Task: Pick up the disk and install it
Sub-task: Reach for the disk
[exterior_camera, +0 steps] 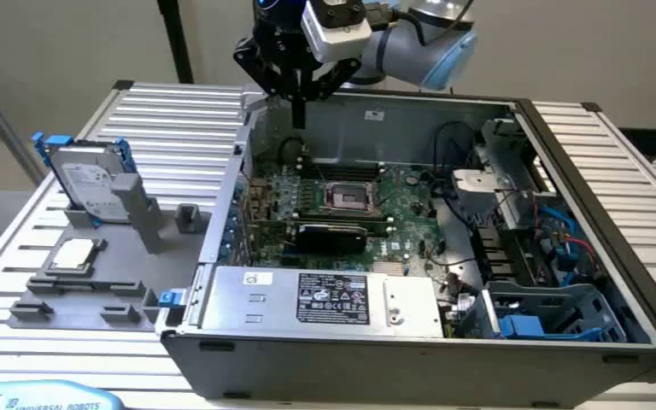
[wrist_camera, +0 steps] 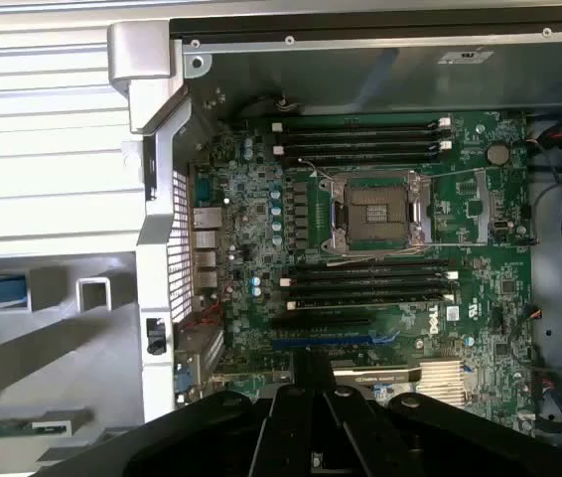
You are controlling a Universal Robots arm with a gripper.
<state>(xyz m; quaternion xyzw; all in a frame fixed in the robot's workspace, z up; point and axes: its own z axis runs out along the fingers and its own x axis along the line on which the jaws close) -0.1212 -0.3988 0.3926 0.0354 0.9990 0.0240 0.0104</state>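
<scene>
end effector (exterior_camera: pixel 298 115), fingers together and empty, hangs above the motherboard (exterior_camera: pixel 345 201) at the far side of an open case (exterior_camera: pixel 419 363). the disk (exterior_camera: pixel 86 184) stands upright in a grey holder (exterior_camera: pixel 134 218) by the counter (exterior_camera: pixel 168 111) edge on the exterior view's left.

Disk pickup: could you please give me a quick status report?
Gripper over open computer case, jaws shut, empty. Disk standing in grey holder, outside the case, untouched. Nothing seen blocking it.

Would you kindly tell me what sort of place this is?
Probably a robotics lab bench for computer assembly: an open PC case, a robot arm over it, and a disk standing in a fixture on a slatted table.
</scene>
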